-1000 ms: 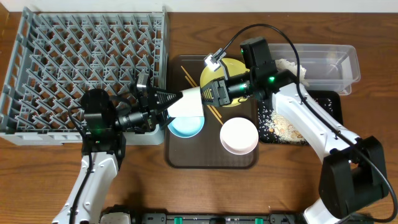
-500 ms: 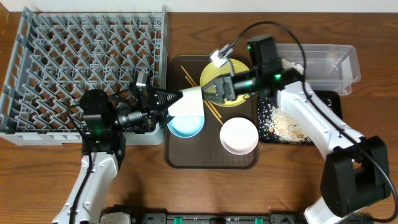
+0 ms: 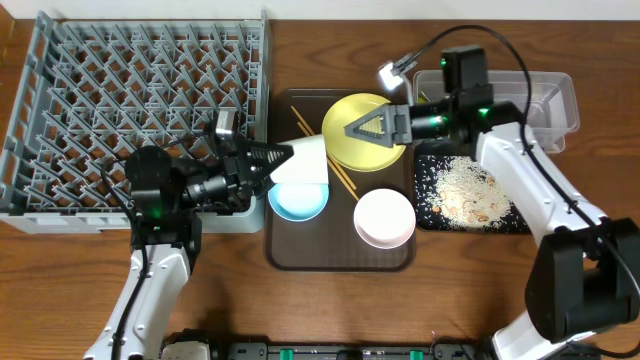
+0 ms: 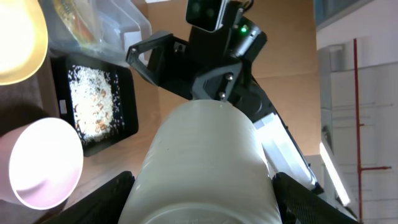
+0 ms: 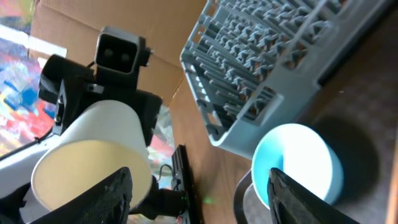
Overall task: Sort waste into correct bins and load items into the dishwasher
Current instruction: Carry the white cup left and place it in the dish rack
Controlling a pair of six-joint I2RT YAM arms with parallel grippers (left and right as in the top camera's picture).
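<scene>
1. The left end effector (image 3: 283,160) is clamped on the small white cup (image 3: 305,165). It holds the cup on its side in the air, with the open mouth facing the other arm.
2. The cup hangs over the left edge of the dark brown tray (image 3: 320,245), above the light blue bowl (image 3: 298,202). It is just beside the near right corner of the grey dish rack (image 3: 140,100). The left arm sits next to the rack, so it is likely the one meant to load the cup.
3. The right end effector (image 3: 365,127) has its fingers apart and holds nothing. It hovers over the yellow plate (image 3: 365,157), pointing at the cup but apart from it.
4. The plate, the blue bowl, the white-pinkish bowl (image 3: 384,220) and the chopsticks (image 3: 344,180) all lie on the brown tray, not yet loaded. No dishes are visible among the rack's pegs.
5. The rice-like scraps (image 3: 465,190) lie spread in the shallow black tray (image 3: 527,165) on the bench (image 3: 450,290). The clear tub (image 3: 530,100) stands just behind it, and its contents are hard to make out.
6. The next step is probably to turn the cup mouth-down and seat it between pegs. The sideways grip means the wrist must rotate first.
</scene>
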